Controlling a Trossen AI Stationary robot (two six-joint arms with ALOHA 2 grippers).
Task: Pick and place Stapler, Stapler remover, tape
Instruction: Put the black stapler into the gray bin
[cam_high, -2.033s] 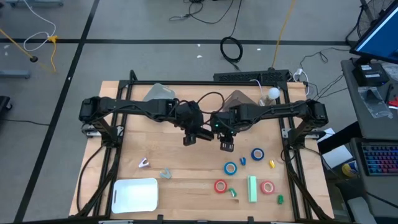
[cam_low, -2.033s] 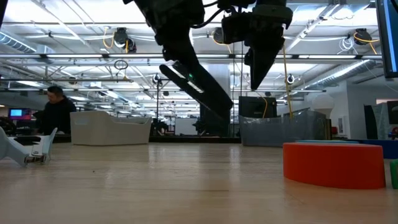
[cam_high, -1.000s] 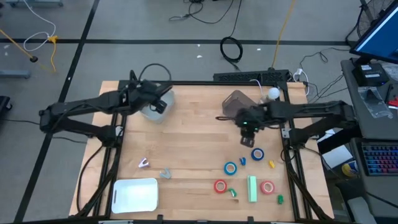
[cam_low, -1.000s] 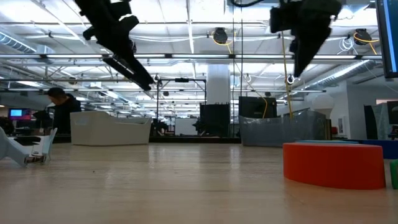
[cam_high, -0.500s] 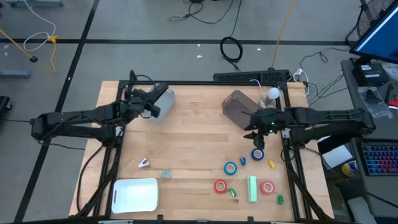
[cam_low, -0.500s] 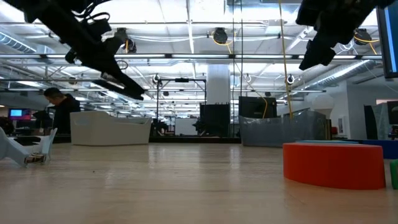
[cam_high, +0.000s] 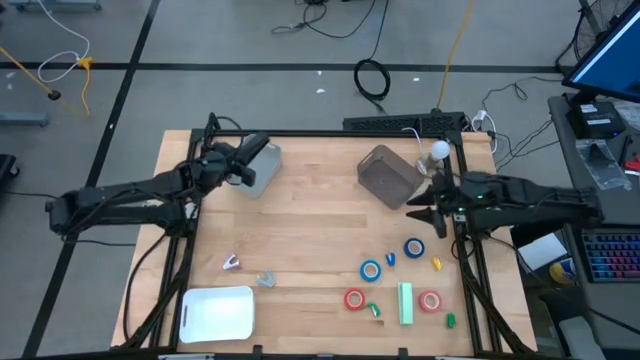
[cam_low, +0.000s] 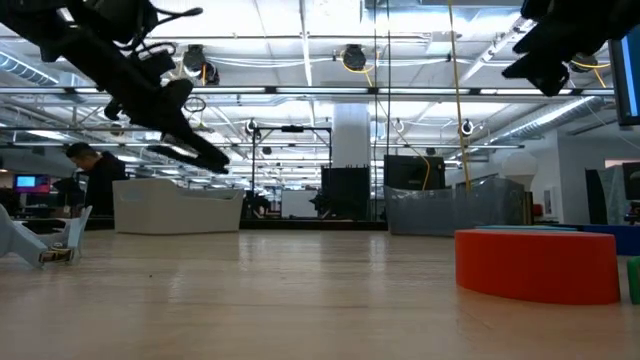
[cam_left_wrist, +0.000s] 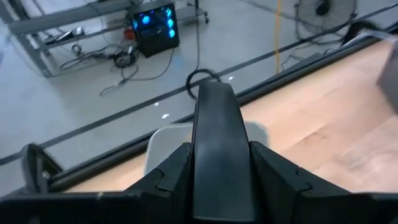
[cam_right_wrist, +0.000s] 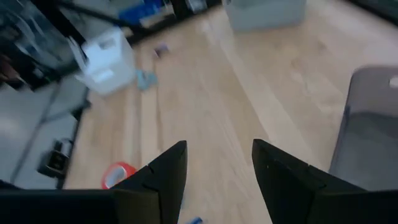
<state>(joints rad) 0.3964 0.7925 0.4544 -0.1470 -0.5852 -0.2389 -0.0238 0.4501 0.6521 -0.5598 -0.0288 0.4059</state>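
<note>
Writing: none legible. Right claw (cam_right_wrist: 214, 180) open, empty, nr grey bin (cam_high: 387, 174); left claw (cam_high: 252, 158) state unclear.

We find an open-plan robotics lab: a wooden worktop (cam_high: 300, 230) on a taped concrete floor, loose cables (cam_high: 372, 78), exposed ceiling trusses (cam_low: 330, 92), and a person (cam_low: 88, 185) at a distant workstation.

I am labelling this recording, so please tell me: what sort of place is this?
Probably a robotics lab or workshop: two robot arms at a wooden table, loose cables on the floor, and open ceiling trusses with other workstations behind.
</note>
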